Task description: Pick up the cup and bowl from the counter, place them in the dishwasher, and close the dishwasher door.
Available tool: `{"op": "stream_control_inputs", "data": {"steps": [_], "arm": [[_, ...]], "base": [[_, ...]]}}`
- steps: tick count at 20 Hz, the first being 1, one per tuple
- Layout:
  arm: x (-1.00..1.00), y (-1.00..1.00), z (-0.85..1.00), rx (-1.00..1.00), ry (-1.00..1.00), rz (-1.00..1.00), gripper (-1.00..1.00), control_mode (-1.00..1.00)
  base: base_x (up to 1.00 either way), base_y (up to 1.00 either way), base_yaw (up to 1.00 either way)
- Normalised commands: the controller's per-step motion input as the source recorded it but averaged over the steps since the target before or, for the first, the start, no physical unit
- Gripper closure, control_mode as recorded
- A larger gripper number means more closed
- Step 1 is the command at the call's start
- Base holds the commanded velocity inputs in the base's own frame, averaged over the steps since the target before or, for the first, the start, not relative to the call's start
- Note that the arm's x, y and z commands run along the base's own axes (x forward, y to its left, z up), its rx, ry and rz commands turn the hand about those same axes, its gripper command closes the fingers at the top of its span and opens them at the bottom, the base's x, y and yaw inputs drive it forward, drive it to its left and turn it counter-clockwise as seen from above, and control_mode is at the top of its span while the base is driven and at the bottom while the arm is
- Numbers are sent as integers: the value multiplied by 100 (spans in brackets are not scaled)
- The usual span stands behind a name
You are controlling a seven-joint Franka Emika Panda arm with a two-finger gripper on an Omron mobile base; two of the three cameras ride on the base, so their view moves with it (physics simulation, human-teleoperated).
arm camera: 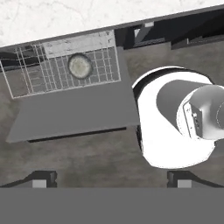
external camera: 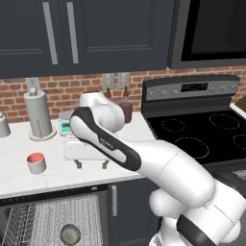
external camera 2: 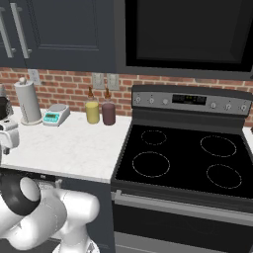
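Cup (external camera: pixel 36 162) sits upright on the counter (external camera: pixel 19 178) at the left base view's left edge, well apart from my fingers (arm camera: pixel 41 179), spread and empty, facing the open dishwasher (arm camera: pixel 65 70) holding the bowl (arm camera: pixel 80 65).

One cup (external camera: pixel 36 163) stands on the tabletop (external camera: pixel 19 149). One bowl (external camera: pixel 70 234) lies in the one dishwasher (external camera: pixel 53 218). There are two bottles, yellow (external camera 2: pixel 92 110) and maroon (external camera 2: pixel 108 112), one scale (external camera 2: pixel 55 115), one paper-towel roll (external camera: pixel 38 113), one stove (external camera 2: pixel 188 158) with four burner rings, and three wall outlets (external camera 2: pixel 105 81).
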Motion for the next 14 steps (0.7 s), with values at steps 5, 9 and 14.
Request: {"op": "stream_control_inputs", "data": {"steps": [5, 9, 14], "arm": [[50, 38, -11, 0, 1, -1, -100, -100], [76, 42, -11, 0, 0, -1, -100, -100], [67, 31, -9, 0, 0, 0, -100, -100]], "base": [[0, 0, 0], [0, 0, 0], [0, 0, 0]]}}
